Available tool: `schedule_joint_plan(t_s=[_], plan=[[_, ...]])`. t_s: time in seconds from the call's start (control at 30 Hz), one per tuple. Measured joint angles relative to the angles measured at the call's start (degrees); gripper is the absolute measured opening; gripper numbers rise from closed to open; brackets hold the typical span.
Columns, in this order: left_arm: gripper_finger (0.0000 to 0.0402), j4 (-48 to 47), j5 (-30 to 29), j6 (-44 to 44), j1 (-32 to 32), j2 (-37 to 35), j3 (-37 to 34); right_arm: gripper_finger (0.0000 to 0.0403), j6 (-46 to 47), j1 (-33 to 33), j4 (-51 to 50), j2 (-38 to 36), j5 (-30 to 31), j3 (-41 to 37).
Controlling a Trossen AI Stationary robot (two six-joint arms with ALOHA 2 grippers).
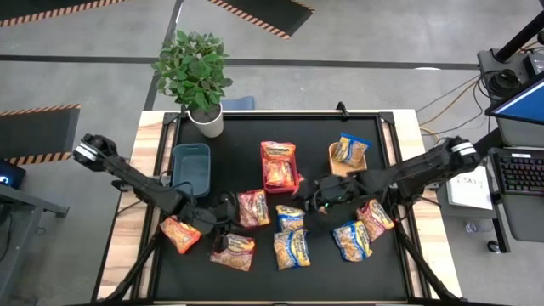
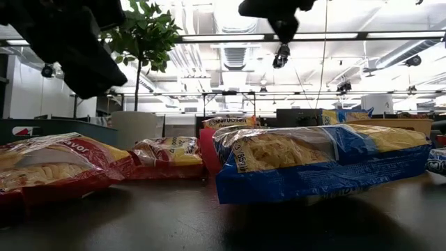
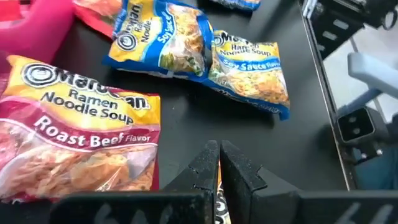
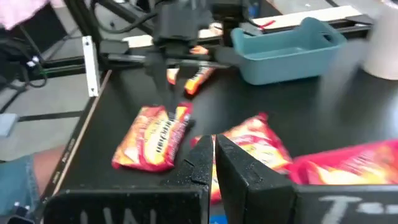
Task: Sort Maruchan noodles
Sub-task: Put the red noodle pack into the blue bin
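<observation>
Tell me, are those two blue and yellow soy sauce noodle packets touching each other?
Touching. The left wrist view shows one soy sauce packet overlapping the edge of the other soy sauce packet, with no black table between them.

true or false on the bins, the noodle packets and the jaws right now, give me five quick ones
1. The teal bin holds several packets. False: it shows none inside.
2. The red bin has packets in it. True.
3. The tan bin holds a blue-and-yellow packet. True.
4. The left gripper has its jaws wide open. False: they are shut, above the mat beside a Roast Beef packet.
5. The right gripper clamps a packet. False: its jaws are shut on nothing, with red packets lying beyond them.
</observation>
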Motion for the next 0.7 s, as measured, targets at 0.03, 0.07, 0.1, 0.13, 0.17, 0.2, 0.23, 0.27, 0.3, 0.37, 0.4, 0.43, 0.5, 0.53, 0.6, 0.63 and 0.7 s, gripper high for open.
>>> schedule_joint_plan(t_s=[0.03, 0.07, 0.1, 0.13, 0.17, 0.2, 0.23, 0.27, 0.3, 0.37, 0.4, 0.43, 0.5, 0.53, 0.6, 0.63, 0.7], plan=[[0.0000, -0.8, -1.2, -0.9, -0.6, -0.4, -0.1, 0.0009, -0.3, 0.3, 1.4, 1.5, -0.1, 0.0], [0.0000, -1.3, -2.4, -1.7, -1.0, -0.6, -0.2, 0.0009, -0.4, 0.4, 2.5, 2.9, 0.0, 0.0], [0.0000, -1.4, -3.4, -2.5, -1.5, -0.7, -0.2, 0.0009, -0.4, 0.5, 3.2, 4.3, 0.0, 0.3], [0.0000, -2.1, -4.5, -3.5, -2.1, -0.8, -0.4, 0.0009, -0.4, 0.5, 3.2, 5.9, 0.0, 0.9], [0.0000, -3.0, -5.7, -4.5, -2.6, -0.9, -0.6, 0.0009, -0.5, 0.6, 3.2, 7.6, 0.0, 1.8], [0.0000, -2.9, -7.0, -5.7, -3.0, -0.7, -0.7, 0.0009, -0.5, 0.6, 3.2, 9.0, 0.0, 2.6], [0.0000, -2.8, -8.4, -6.9, -3.4, -0.6, -0.8, 0.0009, -0.5, 0.7, 2.7, 10.5, 0.1, 3.2], [0.0000, -2.8, -9.7, -7.9, -3.8, -0.5, -1.2, 0.0009, -0.5, 0.8, 2.6, 12.3, 0.2, 4.1], [0.0000, -2.8, -11.2, -8.8, -4.1, -0.4, -1.5, 0.0009, -0.7, 0.9, 3.1, 13.9, 0.3, 5.2], [0.0000, -2.8, -14.9, -10.0, -4.6, 0.4, -1.7, 0.0009, -1.3, 1.3, 2.5, 16.9, 1.6, 6.6], [0.0000, -2.8, -17.1, -10.5, -4.8, 0.5, -1.8, 0.0009, -1.7, 1.6, 2.6, 18.5, 2.8, 7.7], [0.0000, -2.9, -19.2, -11.0, -5.0, 0.5, -1.9, 0.0009, -2.3, 1.9, 2.8, 20.1, 4.1, 8.6], [0.0000, -2.2, -24.1, -12.5, -5.0, 0.9, -1.9, 0.0009, -3.3, 2.4, 2.2, 22.6, 7.1, 9.9], [0.0000, -2.4, -26.6, -13.0, -5.0, 0.9, -1.9, 0.0009, -3.5, 2.7, 2.3, 23.9, 8.4, 10.6], [0.0002, -1.8, -30.1, -13.6, -4.9, 0.7, -2.0, 0.0009, -3.5, 3.0, 2.5, 26.1, 10.0, 11.3], [0.0005, -1.4, -31.4, -13.8, -4.9, 0.6, -2.0, 0.0009, -3.4, 3.1, 2.2, 27.1, 10.5, 11.4], [0.0016, -1.0, -33.7, -13.8, -4.9, 0.5, -2.0, 0.0009, -2.6, 3.3, 2.5, 29.0, 10.6, 11.9]])
